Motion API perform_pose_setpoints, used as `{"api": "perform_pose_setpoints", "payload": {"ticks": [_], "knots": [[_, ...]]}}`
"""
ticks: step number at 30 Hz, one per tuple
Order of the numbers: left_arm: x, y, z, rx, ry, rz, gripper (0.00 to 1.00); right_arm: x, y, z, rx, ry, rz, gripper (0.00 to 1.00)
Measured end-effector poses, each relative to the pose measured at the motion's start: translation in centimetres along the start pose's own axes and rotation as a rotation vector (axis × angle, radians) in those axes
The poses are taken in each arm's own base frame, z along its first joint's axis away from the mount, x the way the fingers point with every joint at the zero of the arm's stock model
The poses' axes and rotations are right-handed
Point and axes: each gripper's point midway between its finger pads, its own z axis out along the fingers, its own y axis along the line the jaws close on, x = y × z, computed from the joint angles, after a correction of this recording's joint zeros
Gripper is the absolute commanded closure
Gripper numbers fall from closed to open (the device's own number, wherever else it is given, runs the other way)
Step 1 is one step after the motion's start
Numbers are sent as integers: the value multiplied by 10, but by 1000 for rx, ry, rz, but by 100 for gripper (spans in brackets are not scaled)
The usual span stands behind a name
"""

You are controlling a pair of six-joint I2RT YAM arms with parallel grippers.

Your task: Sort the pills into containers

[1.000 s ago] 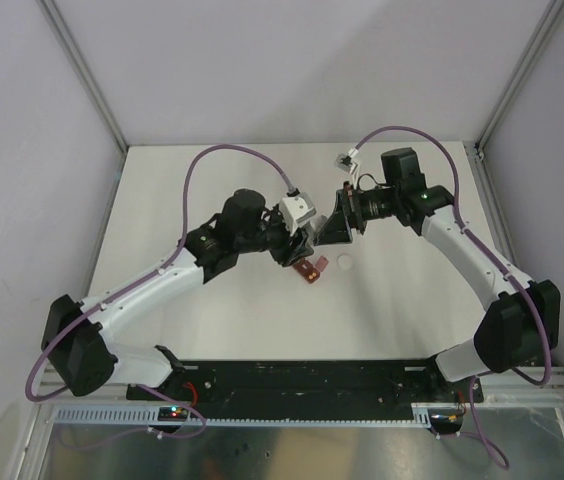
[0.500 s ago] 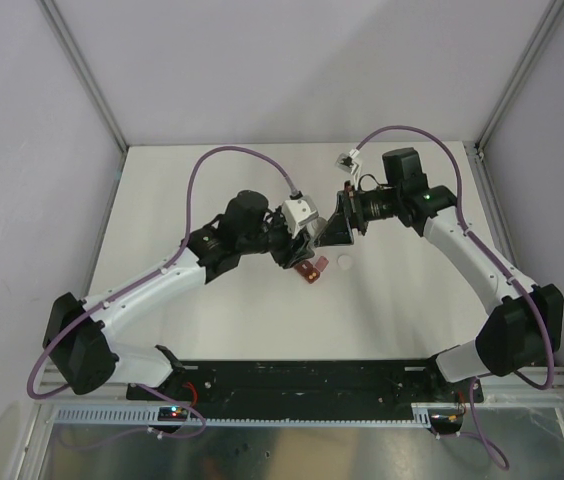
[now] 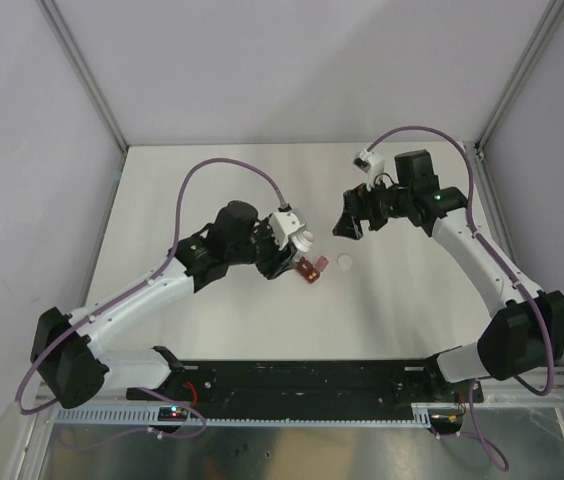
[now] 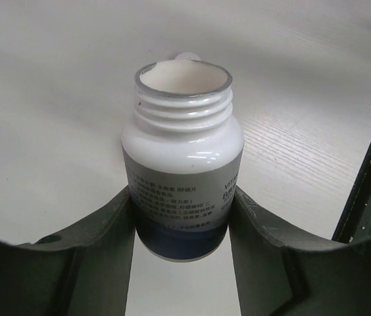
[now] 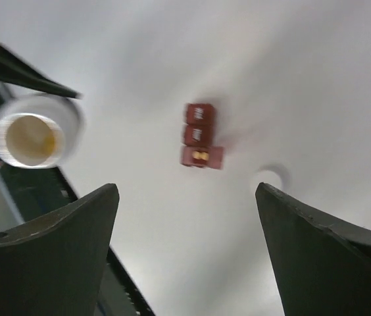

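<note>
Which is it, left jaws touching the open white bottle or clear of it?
Touching. In the left wrist view, the left gripper has both jaws pressed against the sides of the white bottle, with no gap on either side.

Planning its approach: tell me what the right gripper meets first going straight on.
Probably the dark red pill box, or bare table just beside it; it lies almost dead ahead of the right gripper, though depth is unclear.

White worktop (image 3: 192, 180) – two items are carried near its middle: a dark red pill box (image 3: 310, 268), yellow seen in one end compartment, and a small white cap (image 3: 345, 263) just beside it.
</note>
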Motion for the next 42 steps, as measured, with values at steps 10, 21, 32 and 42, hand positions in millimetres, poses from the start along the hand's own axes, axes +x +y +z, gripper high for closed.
{"api": "perform_pose_setpoints", "payload": {"ticks": [10, 21, 32, 42], "knots": [[13, -1, -13, -13, 23, 15, 100, 71, -69, 34, 286, 243, -4, 10], [16, 1, -21, -30, 28, 29, 100, 136, -105, 65, 412, 484, -23, 13], [19, 0, -21, -28, 38, 26, 100, 156, -110, 81, 424, 547, -41, 17], [19, 0, -21, -29, 38, 25, 100, 163, -106, 91, 408, 565, -56, 22]]}}
